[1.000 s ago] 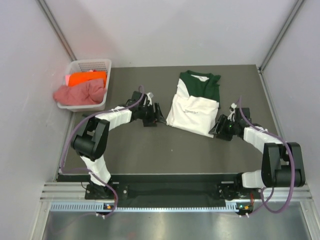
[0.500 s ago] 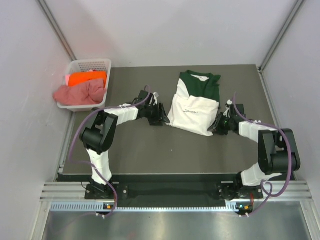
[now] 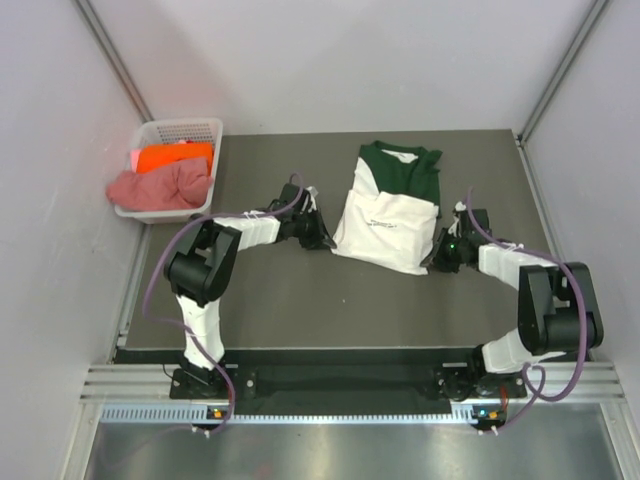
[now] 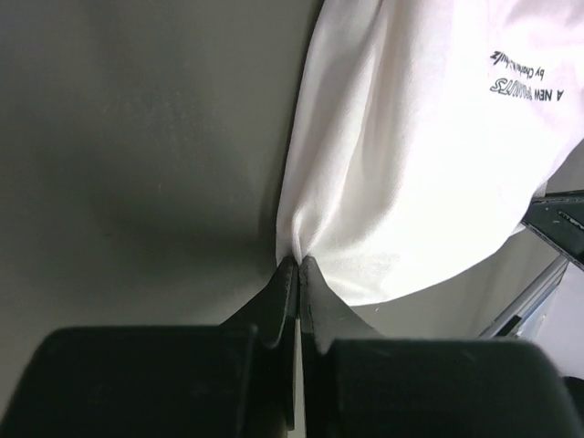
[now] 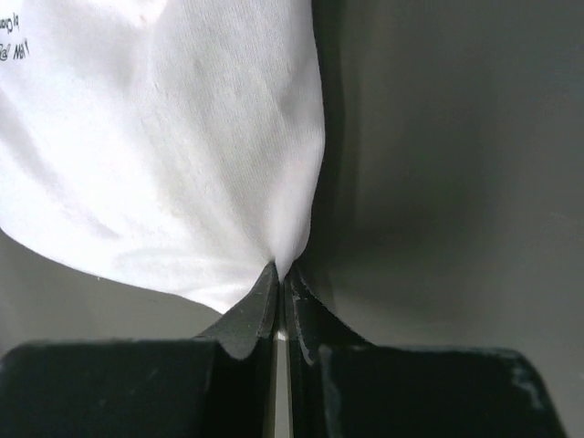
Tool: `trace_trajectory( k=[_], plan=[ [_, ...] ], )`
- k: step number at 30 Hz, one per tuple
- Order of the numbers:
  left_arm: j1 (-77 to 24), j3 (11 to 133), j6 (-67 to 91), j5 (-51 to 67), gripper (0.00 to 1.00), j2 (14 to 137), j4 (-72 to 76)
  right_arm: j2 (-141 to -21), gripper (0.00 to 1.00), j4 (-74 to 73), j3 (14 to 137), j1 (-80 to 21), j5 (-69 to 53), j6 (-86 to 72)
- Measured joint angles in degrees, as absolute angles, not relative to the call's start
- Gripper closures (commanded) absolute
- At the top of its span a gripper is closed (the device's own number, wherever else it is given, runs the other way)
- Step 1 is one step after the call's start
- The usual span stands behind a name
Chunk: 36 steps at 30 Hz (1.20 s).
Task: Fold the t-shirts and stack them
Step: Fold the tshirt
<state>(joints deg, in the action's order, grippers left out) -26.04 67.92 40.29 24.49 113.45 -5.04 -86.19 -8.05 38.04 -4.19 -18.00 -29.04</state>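
A white t-shirt [image 3: 388, 215] with dark green sleeves and black lettering lies partly folded on the table's middle right. My left gripper [image 3: 328, 240] is shut on its near left edge; the wrist view shows white cloth [image 4: 429, 164] pinched at the fingertips [image 4: 297, 262]. At the shirt's near right edge my right gripper [image 3: 433, 256] is shut too, white cloth [image 5: 164, 155] bunched into its tips [image 5: 278, 270]. An orange t-shirt [image 3: 174, 156] and a dusty pink t-shirt [image 3: 160, 186] lie in the basket.
A white lattice basket [image 3: 184, 129] stands at the table's far left corner against the wall. Grey walls close in the dark table [image 3: 300, 290] on three sides. The other arm's black end [image 4: 558, 219] shows at the right edge of the left wrist view.
Both grippers moved inward to the white shirt's near corners and went from open to shut on the cloth. The shirt's near edge is now puckered at each grip.
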Motion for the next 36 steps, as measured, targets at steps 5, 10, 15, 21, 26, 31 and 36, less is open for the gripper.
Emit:
trace_trajectory(
  k=[5, 10, 15, 21, 26, 31, 36],
  plan=[
    [-26.1, 60.8, 40.9, 23.1, 1.00, 108.2, -2.8, -82.0, 1.00, -12.7, 37.9, -4.3, -15.5, -27.3],
    [-27.0, 49.8, 43.4, 22.1, 1.00, 99.1, 2.0, -76.4, 1.00, -16.0, 36.6, -4.3, -15.9, -26.3],
    [-28.6, 37.8, 46.7, 19.4, 1.00, 88.7, 6.4, -74.1, 1.00, -19.4, 34.8, -4.5, -18.2, -25.4],
    [-35.2, 29.1, 50.2, 12.8, 1.00, 78.9, 6.8, -71.1, 1.00, -23.3, 32.8, -6.2, -19.7, -25.1],
    [-36.6, 27.0, 51.9, 9.7, 1.00, 72.7, 5.5, -64.9, 1.00, -26.3, 31.4, -7.9, -19.8, -25.7],
    [-38.5, 27.0, 52.7, 7.8, 1.00, 69.2, 4.0, -59.0, 1.00, -29.1, 31.4, -9.0, -19.7, -27.0],
    [-38.9, 27.1, 54.0, 7.6, 1.00, 67.2, 1.1, -54.9, 1.00, -33.0, 31.9, -9.3, -19.7, -27.7]
  ],
)
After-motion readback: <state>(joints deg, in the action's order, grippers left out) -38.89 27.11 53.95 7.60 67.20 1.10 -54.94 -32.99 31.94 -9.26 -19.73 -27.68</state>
